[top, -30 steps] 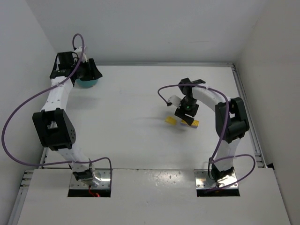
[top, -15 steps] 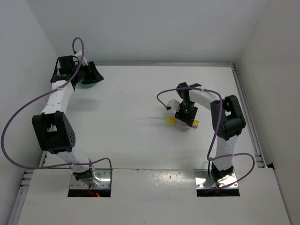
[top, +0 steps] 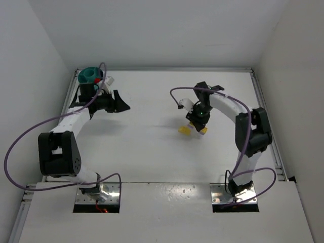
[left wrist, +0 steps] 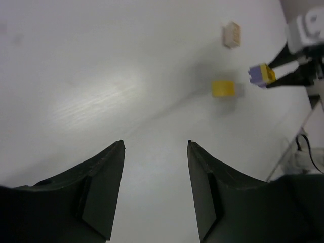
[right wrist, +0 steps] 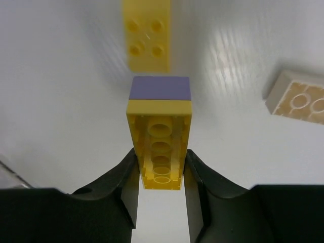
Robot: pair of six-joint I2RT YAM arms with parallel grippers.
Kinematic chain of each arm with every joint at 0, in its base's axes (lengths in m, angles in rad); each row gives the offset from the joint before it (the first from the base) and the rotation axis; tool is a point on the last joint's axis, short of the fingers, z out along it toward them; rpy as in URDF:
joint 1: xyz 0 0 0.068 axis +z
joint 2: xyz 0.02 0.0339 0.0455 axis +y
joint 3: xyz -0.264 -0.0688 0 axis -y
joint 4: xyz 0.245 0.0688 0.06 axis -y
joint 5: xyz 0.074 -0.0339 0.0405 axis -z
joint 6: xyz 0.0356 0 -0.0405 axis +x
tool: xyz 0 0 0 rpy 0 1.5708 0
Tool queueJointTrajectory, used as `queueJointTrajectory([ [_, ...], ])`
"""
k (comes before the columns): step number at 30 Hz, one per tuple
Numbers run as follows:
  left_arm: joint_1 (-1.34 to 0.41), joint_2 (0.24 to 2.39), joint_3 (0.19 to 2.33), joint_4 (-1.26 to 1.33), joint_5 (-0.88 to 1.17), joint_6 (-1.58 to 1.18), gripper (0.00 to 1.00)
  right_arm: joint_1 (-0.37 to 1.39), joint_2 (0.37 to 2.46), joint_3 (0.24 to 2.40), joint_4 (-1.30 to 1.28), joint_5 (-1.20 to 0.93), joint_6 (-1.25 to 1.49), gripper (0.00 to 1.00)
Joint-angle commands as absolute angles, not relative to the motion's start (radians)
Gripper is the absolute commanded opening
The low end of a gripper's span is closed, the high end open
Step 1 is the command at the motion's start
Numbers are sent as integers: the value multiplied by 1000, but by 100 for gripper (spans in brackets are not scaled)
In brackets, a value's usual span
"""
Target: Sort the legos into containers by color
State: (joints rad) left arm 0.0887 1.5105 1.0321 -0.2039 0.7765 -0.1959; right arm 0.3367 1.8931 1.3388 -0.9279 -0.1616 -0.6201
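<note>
My right gripper is shut on a long yellow lego with a purple lego stuck on its far end, its hollow underside facing the camera. In the top view this gripper is over the table's middle right. A second, studded yellow lego lies on the table just beyond it, and shows in the top view. My left gripper is open and empty, right of and nearer than the teal bowl in the far left corner. A red piece lies in the bowl.
A beige brick lies on the table right of the held legos; it also shows in the left wrist view, beyond the loose yellow lego. White walls close in the table on the far, left and right sides.
My left gripper has swung away from the bowl toward the table's middle, uncovering the bowl. My right gripper has shifted slightly and closed on the yellow and purple legos.
</note>
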Motion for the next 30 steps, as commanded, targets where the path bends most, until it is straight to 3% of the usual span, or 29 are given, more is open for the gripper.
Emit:
queueJointTrajectory([
  [1,-15,1456,980,-74,1027,-178,58,330,1727,1416,-968,-486,-566,0],
  [8,-201,1427,934,-17,1074,-166,58,330,1738,1476,-1133,-961,-563,0],
  [13,-299,1427,925,95,1110,-256,59,341,1805,1485,-1262,-1170,-641,0],
  [17,-370,1446,943,107,1111,-279,59,341,1877,1513,-1406,-1264,-768,0],
  [30,-482,1499,989,98,1158,-288,61,350,1887,1502,-1407,-1282,-778,0],
])
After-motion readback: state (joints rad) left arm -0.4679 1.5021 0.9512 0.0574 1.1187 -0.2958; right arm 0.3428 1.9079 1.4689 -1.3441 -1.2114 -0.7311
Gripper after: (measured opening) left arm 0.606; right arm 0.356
